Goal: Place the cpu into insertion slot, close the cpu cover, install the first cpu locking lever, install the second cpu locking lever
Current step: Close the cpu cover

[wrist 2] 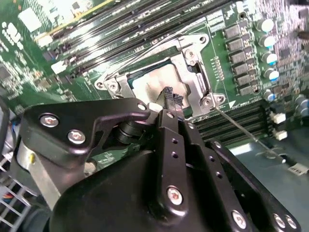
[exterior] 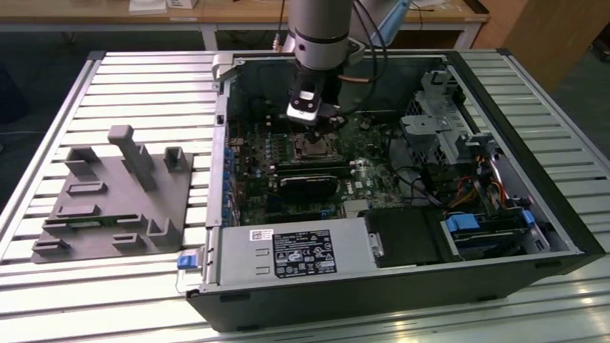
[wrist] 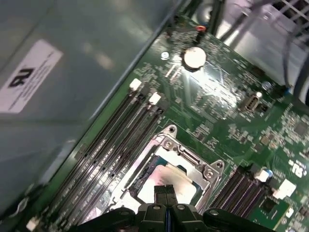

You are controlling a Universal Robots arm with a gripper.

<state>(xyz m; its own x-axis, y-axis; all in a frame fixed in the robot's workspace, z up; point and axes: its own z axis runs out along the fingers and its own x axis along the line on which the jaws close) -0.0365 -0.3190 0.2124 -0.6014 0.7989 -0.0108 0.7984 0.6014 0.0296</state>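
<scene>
Second wrist view: gripper (wrist 2: 172,99), jaws together, above the cpu (wrist 2: 145,87) lying flat inside the cpu cover (wrist 2: 194,77).

The fingers (wrist 2: 167,96) hid part of the cpu (wrist 2: 145,86); the exterior view's edge cut the arm (exterior: 324,21) off.

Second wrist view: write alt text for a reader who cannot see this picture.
The gripper, fingers shut, points at the silvery cpu, seated with the cpu cover flat around it. Long black memory slots run alongside on the green motherboard.
</scene>
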